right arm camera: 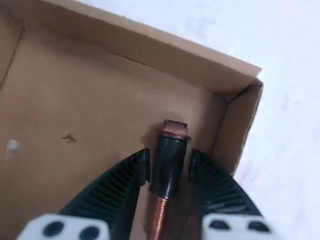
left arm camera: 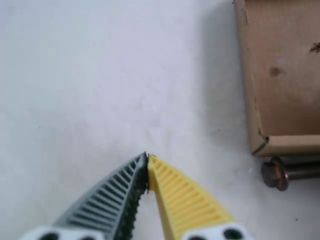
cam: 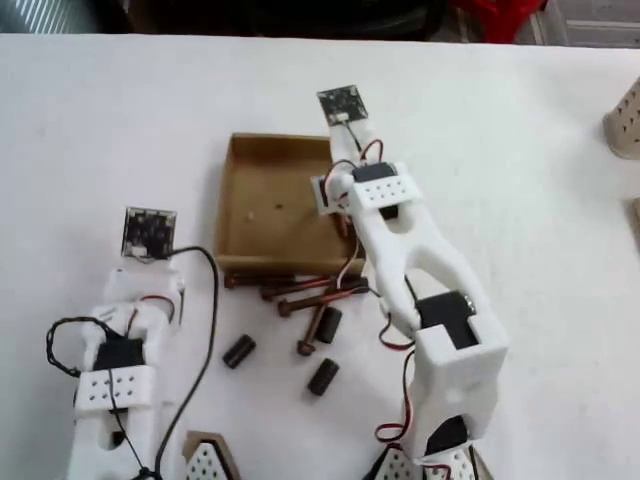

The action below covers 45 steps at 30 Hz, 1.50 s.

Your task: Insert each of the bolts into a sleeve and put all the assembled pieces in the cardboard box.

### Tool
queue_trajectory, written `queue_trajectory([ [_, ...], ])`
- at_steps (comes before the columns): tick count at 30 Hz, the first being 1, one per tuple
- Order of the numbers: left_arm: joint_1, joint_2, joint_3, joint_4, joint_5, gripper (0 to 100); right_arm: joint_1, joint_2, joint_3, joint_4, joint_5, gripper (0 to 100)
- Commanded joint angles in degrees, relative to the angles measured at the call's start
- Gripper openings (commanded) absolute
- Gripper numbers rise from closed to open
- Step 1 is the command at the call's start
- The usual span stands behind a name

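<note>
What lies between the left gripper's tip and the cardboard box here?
Nothing: bare table, per the left wrist view. The shut left gripper sits apart from the cardboard box; a bolt head lies beside the box's corner, off that stretch.

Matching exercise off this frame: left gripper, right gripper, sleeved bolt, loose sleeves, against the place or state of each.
1 left gripper
2 right gripper
3 sleeved bolt
4 loose sleeves

A on the table outside the cardboard box
B shut, over bare table
C open, straddling the sleeved bolt
D in the box, near a corner

Pairs: 1-B, 2-C, 3-D, 4-A
</note>
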Motion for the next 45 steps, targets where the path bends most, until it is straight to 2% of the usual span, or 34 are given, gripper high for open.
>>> queue_trajectory([
  [1,0.92,-1.10,-0.35,-1.14,-0.62,2,0.48,-2.68,-3.16,0.13,0.88,13.0],
  [7,0.92,-1.10,0.35,-3.52,-0.62,2,0.48,-12.00,-2.99,8.75,0.79,13.0],
  [15,0.92,-1.10,1.05,-5.10,-0.62,2,0.40,-26.77,0.70,26.51,0.79,13.0],
  [26,0.92,-1.10,1.05,-5.01,-0.62,2,0.40,-53.67,28.22,28.62,0.79,12.9],
  [32,0.92,-1.10,0.97,-5.01,-0.62,2,0.48,-62.90,39.03,34.33,1.14,2.2],
  [34,0.92,-1.10,0.97,-4.92,-0.62,2,0.92,-63.16,39.38,35.65,1.49,1.9],
  [36,0.92,-1.10,0.88,-4.84,-0.62,2,0.92,-63.25,39.65,35.82,5.10,3.6],
  [37,0.92,-1.10,0.88,-4.84,-0.62,2,0.92,-63.34,39.65,35.82,9.49,4.6],
  [41,0.92,-1.10,0.97,-4.84,-0.62,2,0.84,-63.25,40.00,33.80,33.49,6.7],
  [42,0.92,-1.10,0.97,-4.75,-0.62,2,0.84,-63.25,40.97,32.31,36.75,6.7],
  [45,0.92,-1.10,0.97,-4.75,-0.62,2,0.66,-63.25,45.45,25.36,38.07,6.7],
])
